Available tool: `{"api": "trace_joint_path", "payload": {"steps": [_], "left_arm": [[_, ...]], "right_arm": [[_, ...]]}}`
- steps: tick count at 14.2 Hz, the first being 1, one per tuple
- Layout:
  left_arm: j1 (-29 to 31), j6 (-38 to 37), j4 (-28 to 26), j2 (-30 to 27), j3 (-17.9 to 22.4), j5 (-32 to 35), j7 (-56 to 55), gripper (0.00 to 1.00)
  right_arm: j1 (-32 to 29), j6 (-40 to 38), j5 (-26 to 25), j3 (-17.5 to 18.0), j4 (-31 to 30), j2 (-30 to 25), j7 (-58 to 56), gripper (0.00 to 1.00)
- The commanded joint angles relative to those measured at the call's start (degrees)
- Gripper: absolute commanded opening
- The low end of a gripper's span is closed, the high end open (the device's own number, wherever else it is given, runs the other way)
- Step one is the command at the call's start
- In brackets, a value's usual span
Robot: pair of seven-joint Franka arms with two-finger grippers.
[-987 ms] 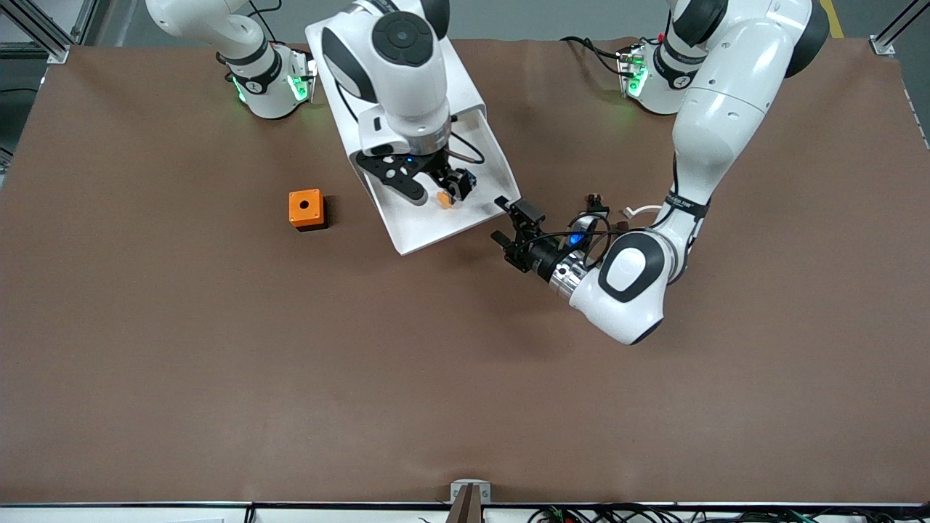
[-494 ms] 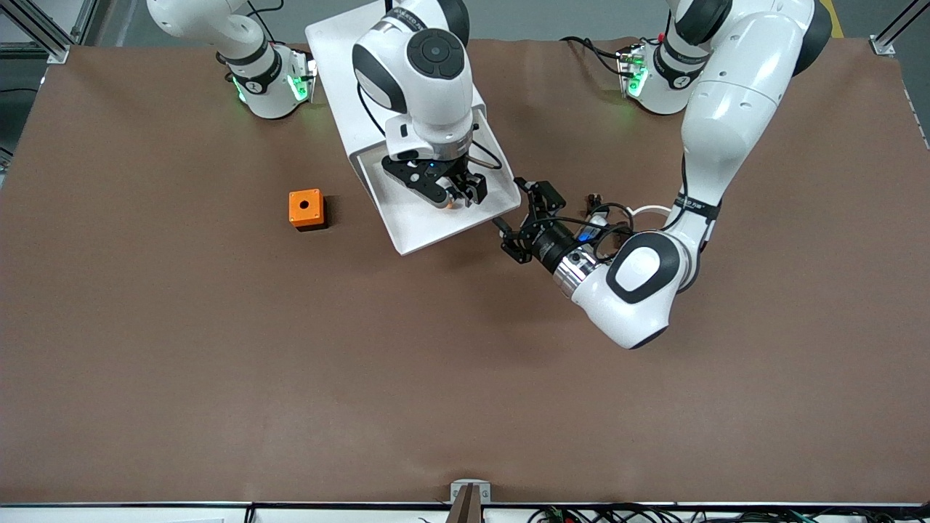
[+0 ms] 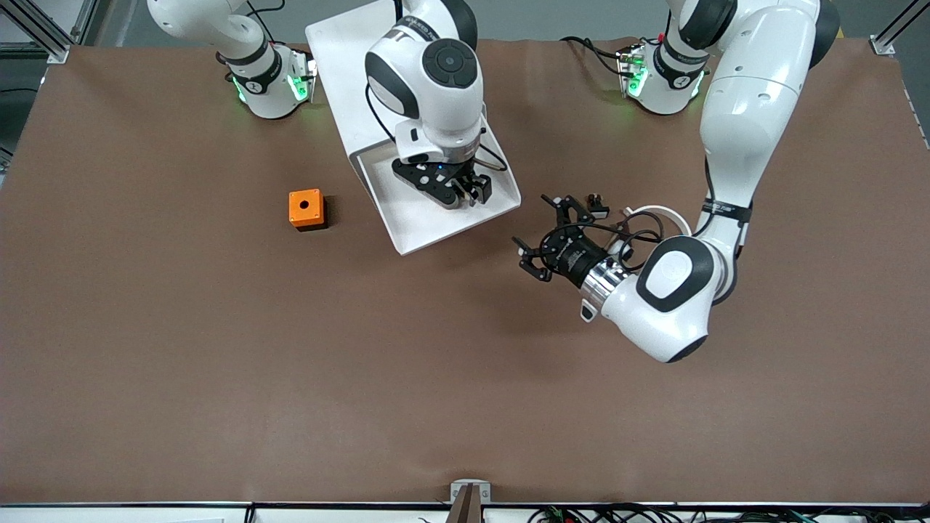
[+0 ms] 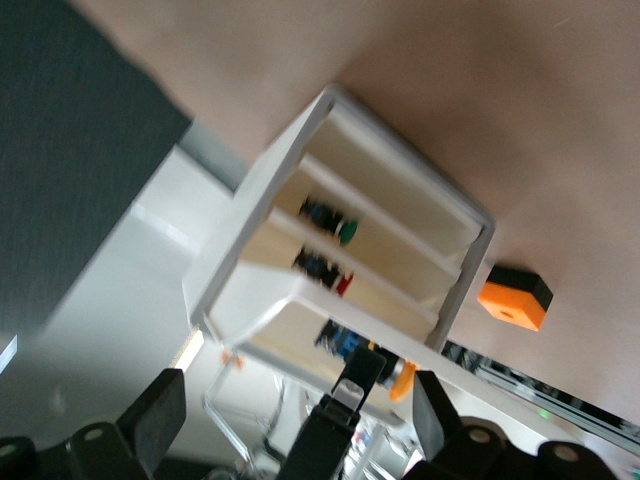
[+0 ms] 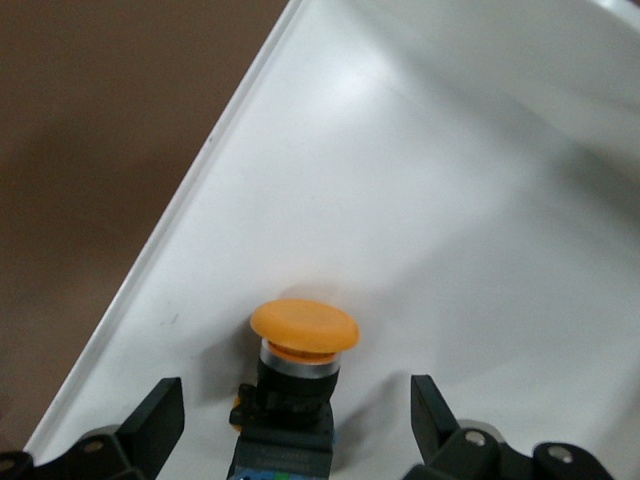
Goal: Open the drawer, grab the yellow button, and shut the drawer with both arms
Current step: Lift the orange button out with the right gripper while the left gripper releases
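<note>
button (image 5: 303, 345) in open drawer (image 3: 436, 218), unheld

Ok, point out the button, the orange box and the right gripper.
button (image 5: 303, 328): right wrist view, on its orange-yellow cap.
orange box (image 3: 305, 207): front view, on its top face by the hole.
right gripper (image 3: 462, 193): front view, midway between its fingertips, inside the drawer.
</note>
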Motion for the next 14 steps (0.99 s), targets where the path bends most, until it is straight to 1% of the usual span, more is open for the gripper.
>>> {"api": "trace_joint_path", "payload": {"steps": [1, 2, 3, 4, 5, 6, 8, 9, 11, 13, 14], "left_arm": [[-1.47, 4.86, -0.03, -4.47, 0.46, 7.55, 9.57, 1.00], [-1.56, 7.93, -0.12, -5.44, 0.46, 9.58, 12.04, 1.00], [-1.47, 11.00, -0.12, -6.67, 0.46, 11.34, 14.24, 1.00], [-1.47, 13.38, -0.12, -7.12, 0.46, 13.10, 16.09, 1.00], [-1.47, 15.41, -0.12, -7.64, 0.37, 15.12, 18.19, 1.00], [-1.47, 16.73, -0.29, -8.69, 0.37, 17.22, 20.83, 1.00], [-1.73, 18.76, -0.47, -9.23, 0.02, 21.97, 23.83, 1.00], [-3.04, 20.42, -0.56, -9.23, 0.02, 25.04, 24.01, 1.00], [-4.54, 25.43, -0.82, -9.32, -0.16, 30.49, 24.10, 1.00], [-5.34, 29.29, -0.82, -9.23, -0.16, 31.92, 24.28, 1.00], [-5.42, 30.88, -0.82, -9.23, -0.16, 32.88, 24.37, 1.00]], "right_arm": [[0.82, -0.16, -1.38, -0.55, 0.64, 0.24, 0.33, 1.00], [0.82, -0.33, -1.29, -0.55, 0.64, 0.24, 0.06, 0.87], [0.82, -0.60, -1.20, -0.55, 0.73, 0.24, 0.06, 0.66], [0.82, -0.68, -1.20, -0.55, 0.64, 0.24, -0.02, 0.36], [0.73, -0.69, -1.11, -0.55, 0.73, 0.24, 0.15, 0.03], [0.73, -0.77, -1.11, -0.55, 0.73, 0.15, 0.15, 0.00], [0.65, -0.77, -1.11, -0.55, 0.82, 0.06, -0.02, 0.00], [0.30, -0.77, -0.94, -0.55, 0.99, 0.06, -0.11, 0.00], [-0.14, -0.77, -0.50, -0.81, 1.08, -0.20, -2.03, 0.00], [-1.89, -2.52, -0.41, -0.82, 2.21, -0.64, -3.89, 0.00], [-3.21, -5.40, -0.32, -0.82, 4.14, -0.64, -5.72, 0.00]]}}
